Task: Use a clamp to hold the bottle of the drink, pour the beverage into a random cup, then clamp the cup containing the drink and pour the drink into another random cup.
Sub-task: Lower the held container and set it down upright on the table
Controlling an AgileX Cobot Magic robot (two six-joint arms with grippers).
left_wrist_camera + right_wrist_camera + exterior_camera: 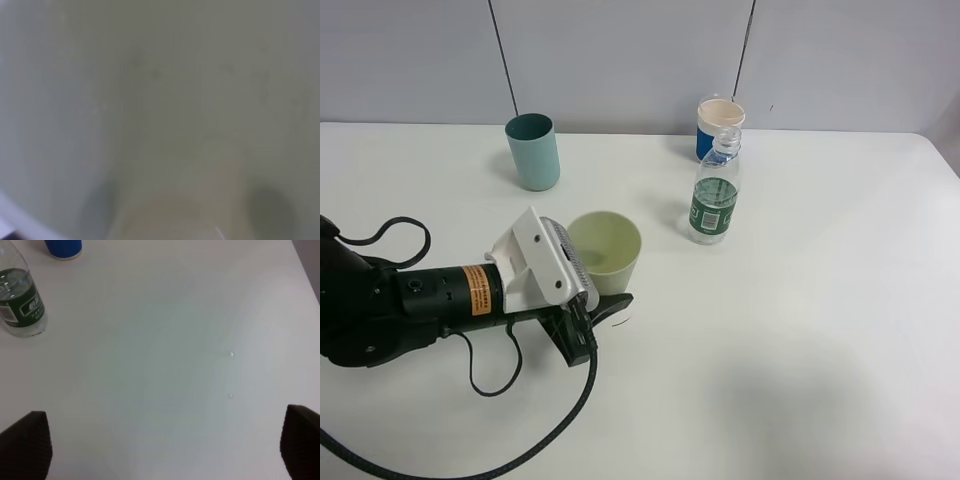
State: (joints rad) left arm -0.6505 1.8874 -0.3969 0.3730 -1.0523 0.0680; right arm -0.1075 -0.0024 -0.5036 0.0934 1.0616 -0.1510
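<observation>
From the high camera, the pale yellow-green cup [606, 250] was held, tipped a little, just above the white table [800, 330] near its middle, and everything else is best placed from it. The left gripper [603, 308] lay against the cup's near side, low on the wall, its jaws clenched on the pale yellow-green cup, with the arm trailing away from the cup toward the table's left edge. The teal cup [533, 151] stood well apart from the yellow-green cup, further back and to the left; the clear bottle [715, 194] with its dark green label stood upright back and to the right, and a blue cup [719, 127] with a cream rim stood just behind the bottle. Whether beverage lay in the held cup could not be made out. In the left wrist view, the pale yellow-green cup's wall [160, 100] filled nearly the whole picture, blurred, so the jaws themselves were hidden. In the right wrist view, the right gripper [165, 445] hung released, jaws wide over bare table, with the bottle and blue cup far off. The risk ahead was a low, one-sided hold: the tapered matte cup could slip or tip while being set down and let go.
</observation>
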